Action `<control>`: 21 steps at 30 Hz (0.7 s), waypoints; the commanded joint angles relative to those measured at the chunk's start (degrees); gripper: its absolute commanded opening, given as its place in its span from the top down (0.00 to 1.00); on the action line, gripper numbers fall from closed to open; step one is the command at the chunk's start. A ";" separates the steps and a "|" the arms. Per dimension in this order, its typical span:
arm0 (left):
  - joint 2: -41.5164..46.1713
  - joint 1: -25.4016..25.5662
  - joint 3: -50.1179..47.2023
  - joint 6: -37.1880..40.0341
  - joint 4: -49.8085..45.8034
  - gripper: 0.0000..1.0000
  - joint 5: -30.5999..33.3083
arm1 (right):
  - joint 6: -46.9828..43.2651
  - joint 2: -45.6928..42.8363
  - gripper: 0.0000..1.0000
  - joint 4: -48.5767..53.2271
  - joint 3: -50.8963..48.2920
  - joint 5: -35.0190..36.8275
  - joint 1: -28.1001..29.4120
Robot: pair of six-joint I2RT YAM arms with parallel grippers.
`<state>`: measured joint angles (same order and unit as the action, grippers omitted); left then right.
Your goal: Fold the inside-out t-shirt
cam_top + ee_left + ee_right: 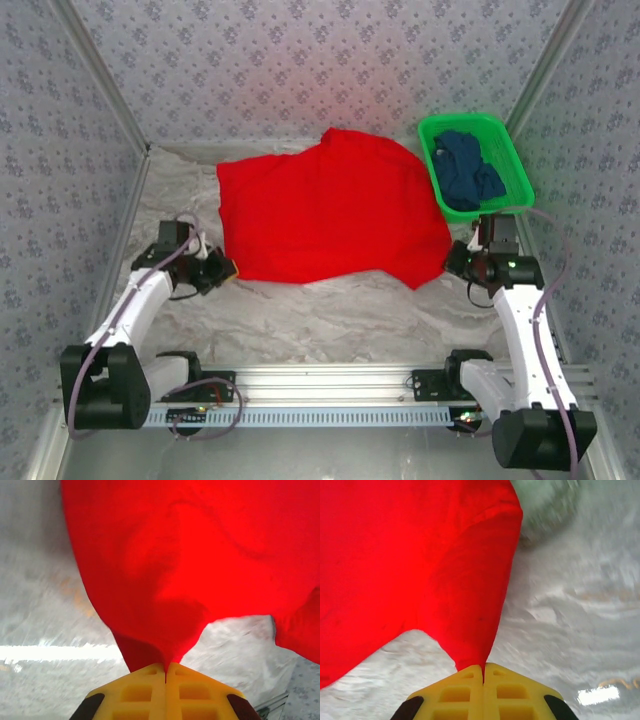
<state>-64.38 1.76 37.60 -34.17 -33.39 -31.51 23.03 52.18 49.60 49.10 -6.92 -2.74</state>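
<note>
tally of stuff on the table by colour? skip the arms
Red: 1, the t-shirt, spread over the table
Dark blue: 1, the garment, lying inside the basket
Green: 1, the basket, at the far right of the table
Total: 3

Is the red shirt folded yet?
Not yet. The red t-shirt lies spread wide and rumpled on the table.

Both clamped (left gripper [165,669]; right gripper [483,670])
</note>
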 commanded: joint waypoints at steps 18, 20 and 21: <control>9.97 -4.23 -12.50 -7.13 6.15 0.96 12.48 | -0.88 2.35 1.00 0.03 -3.11 3.29 -8.58; 9.67 -4.23 -13.40 -7.20 7.02 0.96 13.15 | -0.91 2.22 1.00 0.13 -3.39 2.11 -10.19; 9.39 -4.30 -13.76 -7.14 7.63 0.96 13.17 | -0.88 2.29 1.00 0.06 -3.48 2.08 -10.11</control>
<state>-55.02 -2.26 25.19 -40.64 -26.79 -20.01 23.11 54.87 47.48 44.56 -5.26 -11.99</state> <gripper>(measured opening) 0.039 0.061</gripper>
